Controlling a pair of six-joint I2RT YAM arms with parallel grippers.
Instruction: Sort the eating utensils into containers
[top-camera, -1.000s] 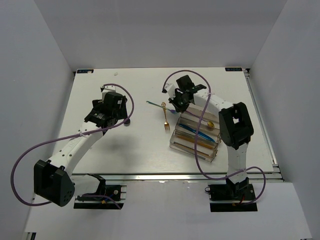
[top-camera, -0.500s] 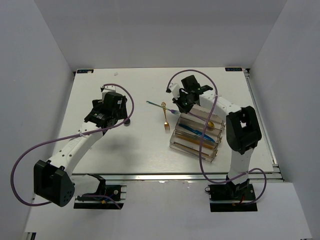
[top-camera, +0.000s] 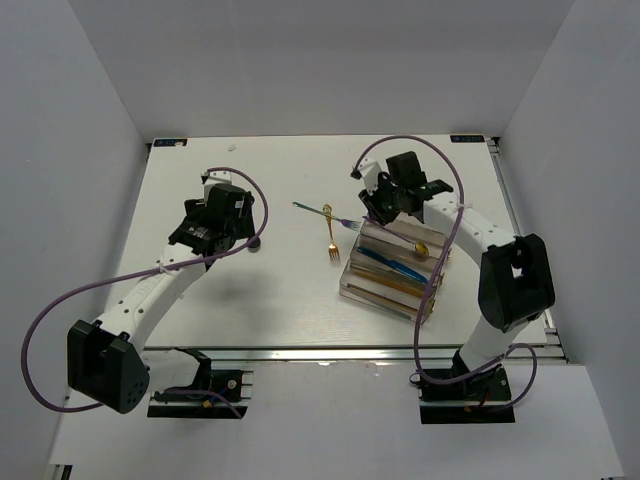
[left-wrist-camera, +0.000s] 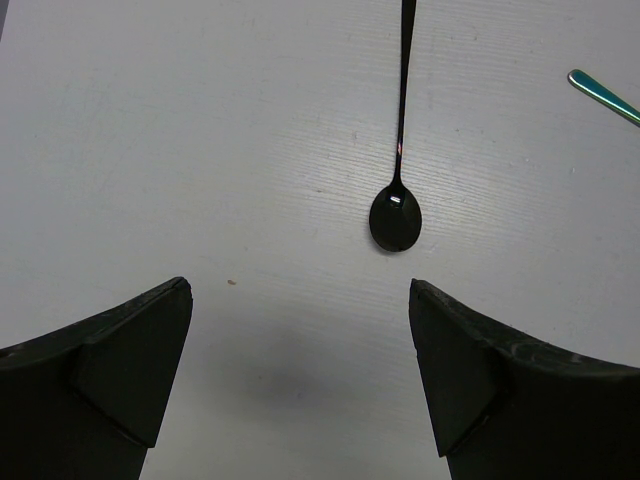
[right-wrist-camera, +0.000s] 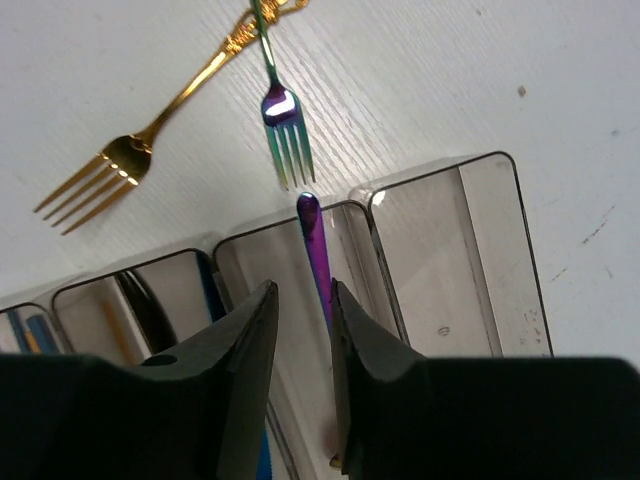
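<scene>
The right gripper (right-wrist-camera: 303, 290) is held over the organizer tray (right-wrist-camera: 455, 260), its jaws narrowly parted astride the purple-handled spoon (right-wrist-camera: 316, 250), which lies in the second compartment from the right; whether it is clamped cannot be told. The iridescent fork (right-wrist-camera: 284, 125) is seen at 12 o'clock, the gold fork (right-wrist-camera: 140, 155) at 10. The left gripper (left-wrist-camera: 300, 290) is spread wide, with the black spoon (left-wrist-camera: 396, 218) apart at 12 o'clock.

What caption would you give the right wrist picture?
Right gripper over a purple spoon handle in a clear plastic tray; gold fork and iridescent fork beyond.
</scene>
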